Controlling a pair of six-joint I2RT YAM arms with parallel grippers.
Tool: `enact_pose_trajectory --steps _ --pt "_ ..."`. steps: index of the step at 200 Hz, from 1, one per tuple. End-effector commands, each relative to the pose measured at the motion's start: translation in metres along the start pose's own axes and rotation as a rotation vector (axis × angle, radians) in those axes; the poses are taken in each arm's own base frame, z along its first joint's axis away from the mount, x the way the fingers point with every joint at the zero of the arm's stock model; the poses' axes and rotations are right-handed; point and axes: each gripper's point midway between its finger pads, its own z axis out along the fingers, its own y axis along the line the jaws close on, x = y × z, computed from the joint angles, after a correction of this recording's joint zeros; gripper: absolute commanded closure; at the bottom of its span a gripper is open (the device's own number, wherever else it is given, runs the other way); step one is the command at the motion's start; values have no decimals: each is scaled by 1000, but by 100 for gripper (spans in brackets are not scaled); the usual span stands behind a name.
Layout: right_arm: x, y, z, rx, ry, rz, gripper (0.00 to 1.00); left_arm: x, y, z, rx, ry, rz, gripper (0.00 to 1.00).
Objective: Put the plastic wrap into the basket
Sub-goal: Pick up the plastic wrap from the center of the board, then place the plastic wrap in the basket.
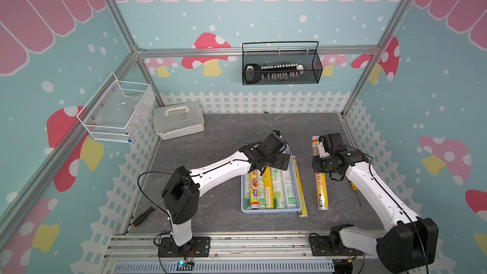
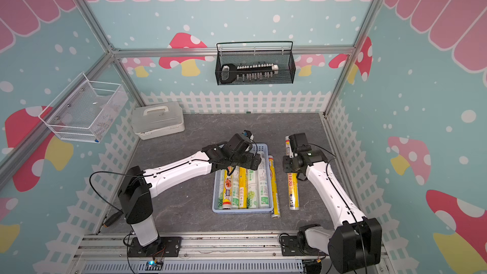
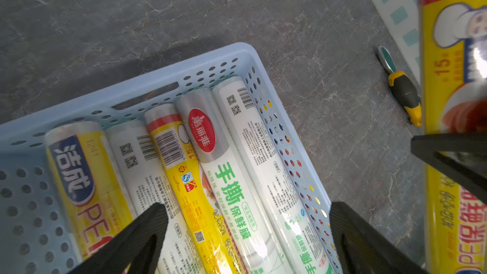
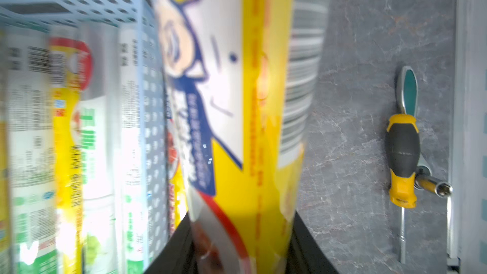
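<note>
The right gripper (image 4: 241, 246) is clamping the yellow plastic wrap roll (image 1: 322, 193) near mid-length, holding it to the right of the light blue basket (image 1: 271, 211), its long axis paralleling the basket's long side, so the transfer is probably running leftward.

Up close in my right wrist view, the yellow plastic wrap roll (image 4: 232, 117) is blurred; in a top view my left arm (image 1: 224, 166) hides the basket's (image 1: 271, 211) far end.
</note>
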Motion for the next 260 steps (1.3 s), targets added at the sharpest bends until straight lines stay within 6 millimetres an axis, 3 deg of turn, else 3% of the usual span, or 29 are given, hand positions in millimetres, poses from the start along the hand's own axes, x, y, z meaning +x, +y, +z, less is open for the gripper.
enact_pose_trajectory --steps 1,39,64,95,147,204,260 --pt "-3 30 -17 -180 0 39 68 -15 15 -25 -63 -77 -23 1" --pt "-23 74 -29 -444 -59 125 68 -17 42 -36 -132 -122 -95 1" --pt "-33 97 -23 -590 -69 214 68 -15 56 -39 -134 -144 -159 1" --pt "-35 115 -13 -643 -52 251 67 -11 74 -43 -128 -159 -237 1" --pt "-29 144 4 -641 7 210 67 -3 91 -48 -114 -167 -286 1" --pt "-5 190 33 -650 130 136 66 4 97 -51 -122 -172 -290 1" --pt "7 202 49 -642 189 116 65 3 97 -52 -114 -178 -295 1"
